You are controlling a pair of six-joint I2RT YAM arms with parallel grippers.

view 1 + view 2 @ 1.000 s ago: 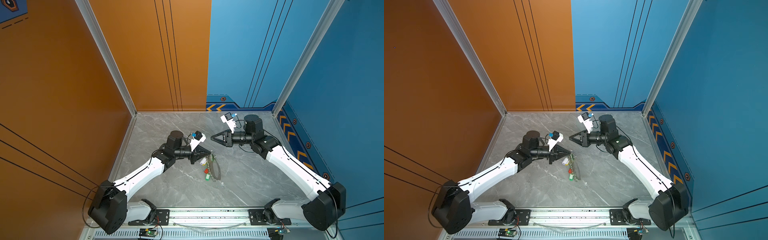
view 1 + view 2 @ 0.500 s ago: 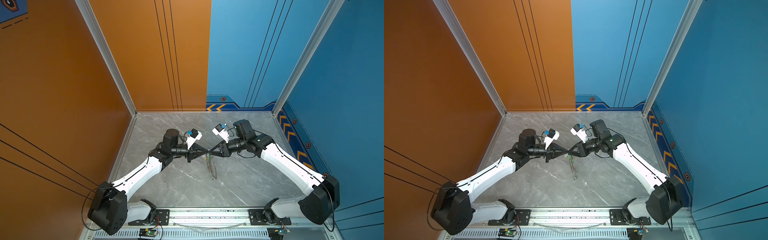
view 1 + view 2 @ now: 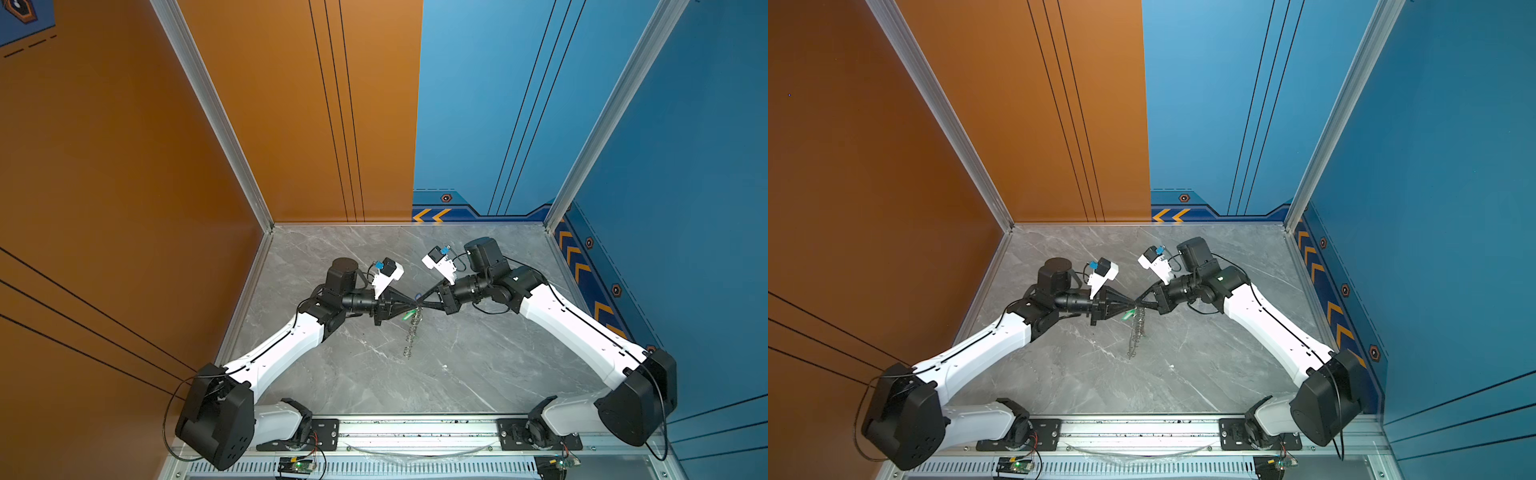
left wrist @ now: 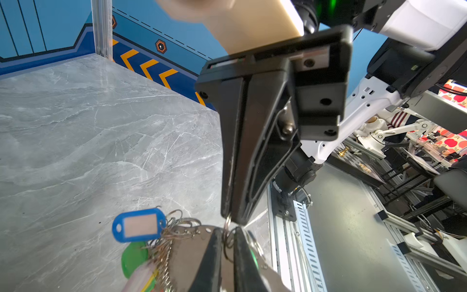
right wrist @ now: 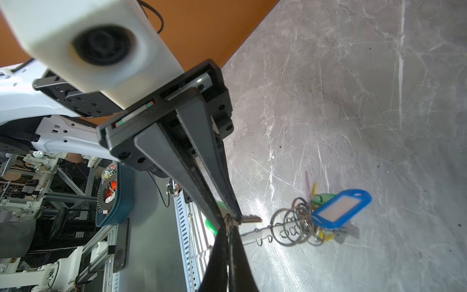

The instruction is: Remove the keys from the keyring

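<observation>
Nothing is freed yet: keys hang bunched on the raised keyring, right gripper pinching its edge; left gripper nearly closed, grip unclear.

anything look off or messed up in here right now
Nothing spilled or damaged. The one unusual sight: the keyring dangles edge-on below the spot where the left pincer and right pincer meet tip to tip, with its coloured tags bunched at one end.

The table is overlooked from above in both top views; the blue key tag is shared, apparently close, by both wrist views.
</observation>
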